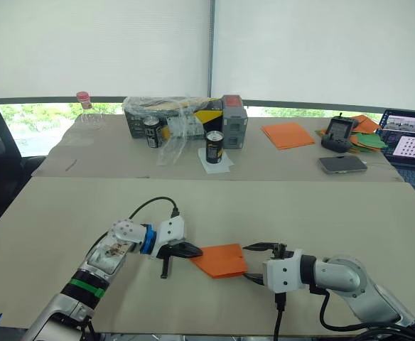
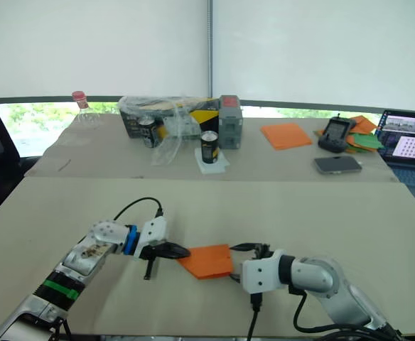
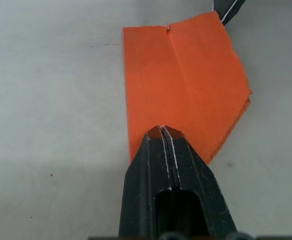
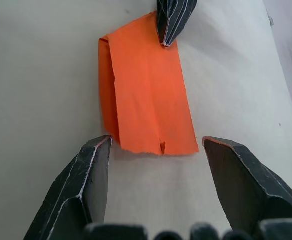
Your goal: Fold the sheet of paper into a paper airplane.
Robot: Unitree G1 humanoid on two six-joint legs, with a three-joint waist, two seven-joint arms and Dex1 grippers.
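The sheet of paper (image 1: 222, 260) lies folded in layers on the near table, bright orange, with one end cut to a slant and a crease down its middle (image 3: 186, 85). My left gripper (image 1: 193, 250) is shut, and its joined tips (image 3: 163, 129) rest on the paper's left end without clasping it. My right gripper (image 1: 254, 261) stands open at the paper's right end, one finger on each side of the short edge (image 4: 156, 142). The right wrist view shows the paper (image 4: 146, 100) running away toward the left gripper (image 4: 172, 22).
On the far table stand two dark cans (image 1: 214, 147), a box under plastic wrap (image 1: 182, 117), a bottle (image 1: 85, 106), a flat stack of orange paper (image 1: 287, 134), a phone (image 1: 342, 164), a handheld controller (image 1: 339, 133), an orange-and-green paper pile (image 1: 367, 135) and a laptop (image 1: 413, 145).
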